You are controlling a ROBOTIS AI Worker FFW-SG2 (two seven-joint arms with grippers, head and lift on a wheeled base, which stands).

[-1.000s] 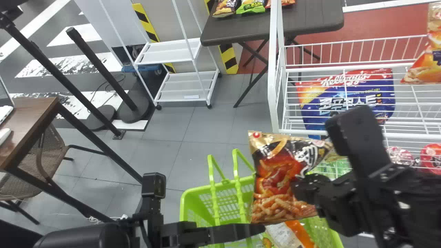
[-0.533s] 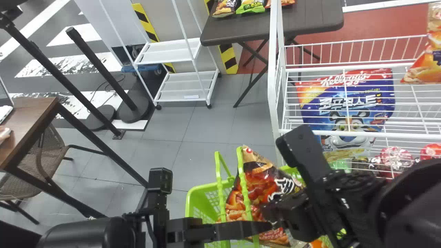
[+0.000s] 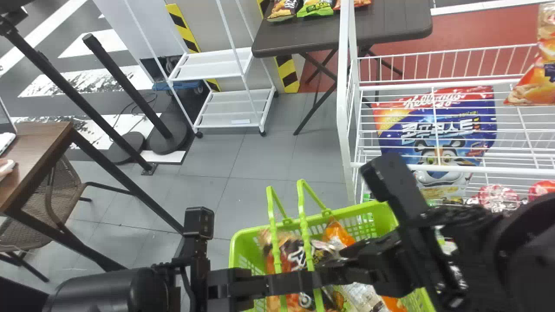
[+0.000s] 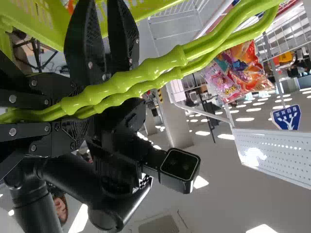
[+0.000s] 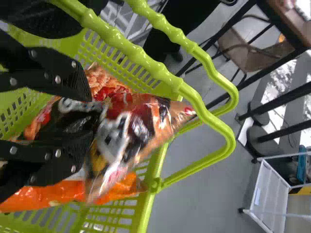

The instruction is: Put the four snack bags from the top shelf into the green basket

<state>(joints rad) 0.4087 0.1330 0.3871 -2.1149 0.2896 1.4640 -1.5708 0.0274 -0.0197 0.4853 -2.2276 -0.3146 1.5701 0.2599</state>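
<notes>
Dropping the bag in neatly looks like the step in hand. Head view first: the green basket (image 3: 237,253) sits at bottom centre, with the snack bag (image 3: 297,258) down inside it, behind the handles (image 3: 304,232). The right hand (image 3: 333,262) is over the basket, right beside the left hand (image 3: 299,281). Another orange snack bag (image 3: 531,80) is at the upper right edge, so I'd guess that one's a later pick.

Left wrist view: the left hand is clamped on both handles. I'd keep that grip steady so the basket can't tip or swing.

Right wrist view: the right hand's two fingers are apart, with the bag just beyond and between them, one corner poking toward the rim near the handles. Tbh, I'd make sure the bag is off both fingers, then lift straight up and slowly. Pull sideways and you could snag a handle or drag that corner out over the rim.
</notes>
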